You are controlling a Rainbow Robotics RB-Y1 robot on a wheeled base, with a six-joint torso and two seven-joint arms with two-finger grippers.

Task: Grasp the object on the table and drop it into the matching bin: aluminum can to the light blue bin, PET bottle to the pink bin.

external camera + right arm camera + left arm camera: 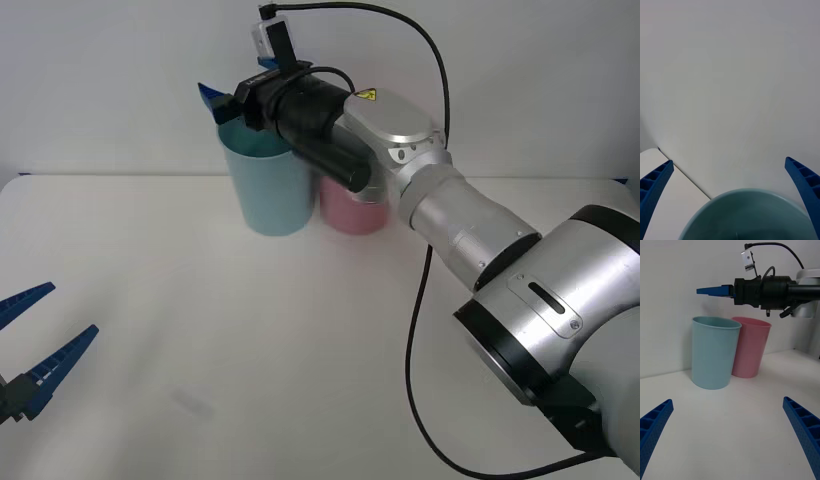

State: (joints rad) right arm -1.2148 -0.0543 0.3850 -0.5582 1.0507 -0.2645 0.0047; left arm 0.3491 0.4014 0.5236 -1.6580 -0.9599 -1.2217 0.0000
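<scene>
The light blue bin (268,190) stands at the back of the white table (250,350), touching the pink bin (352,212) on its right. My right gripper (230,85) hangs open just above the light blue bin's rim (748,193), with nothing between its fingers. The left wrist view has both bins side by side, light blue bin (713,352) and pink bin (752,348), with the right gripper (703,290) above them. My left gripper (72,310) waits open high above the table's near left. The aluminum can is out of view.
A plain white wall rises right behind the bins. A black cable (415,330) loops down from the right arm over the table's right side.
</scene>
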